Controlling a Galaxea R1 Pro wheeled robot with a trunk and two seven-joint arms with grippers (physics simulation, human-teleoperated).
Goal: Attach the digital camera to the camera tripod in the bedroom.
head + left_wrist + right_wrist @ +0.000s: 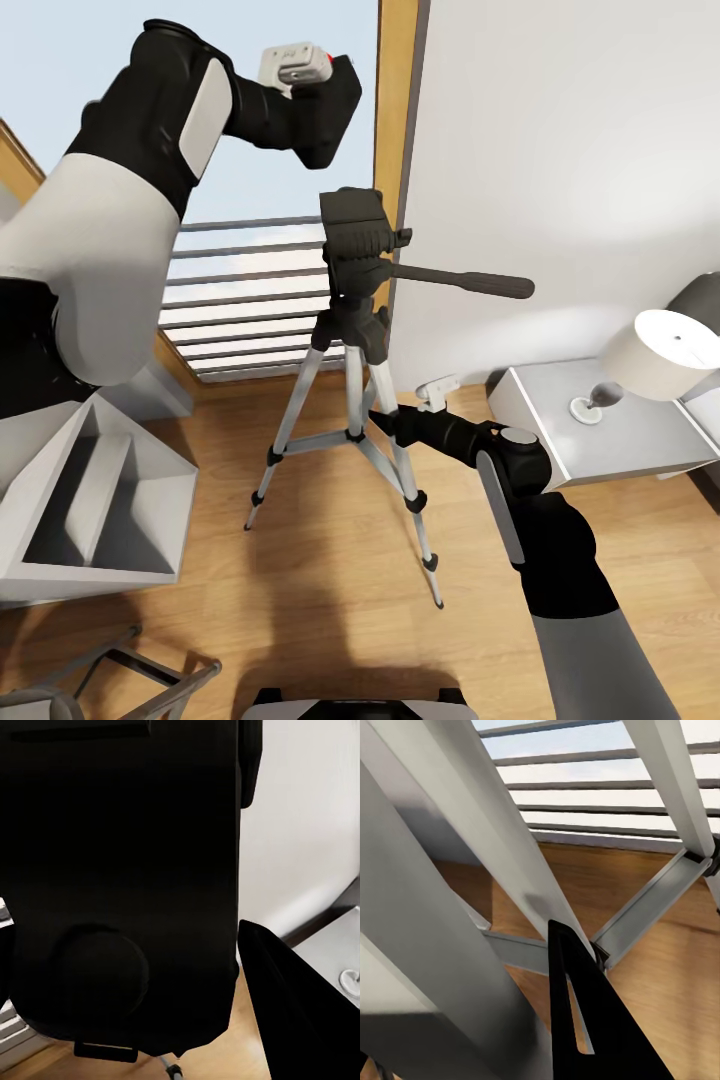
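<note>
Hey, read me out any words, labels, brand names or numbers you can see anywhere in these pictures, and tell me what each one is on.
None: no readable text on the digital camera, the camera tripod, the nightstand or the lamp.

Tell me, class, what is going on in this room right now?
A two-armed robot is fitting a camera onto a tripod that stands on the wood floor by the window. Its left hand holds the black camera up in the air, above the tripod's head and not yet on it. Its right hand is down at one of the tripod's silver legs, seemingly steadying it. A nightstand with a white lamp stands to the right.
</note>
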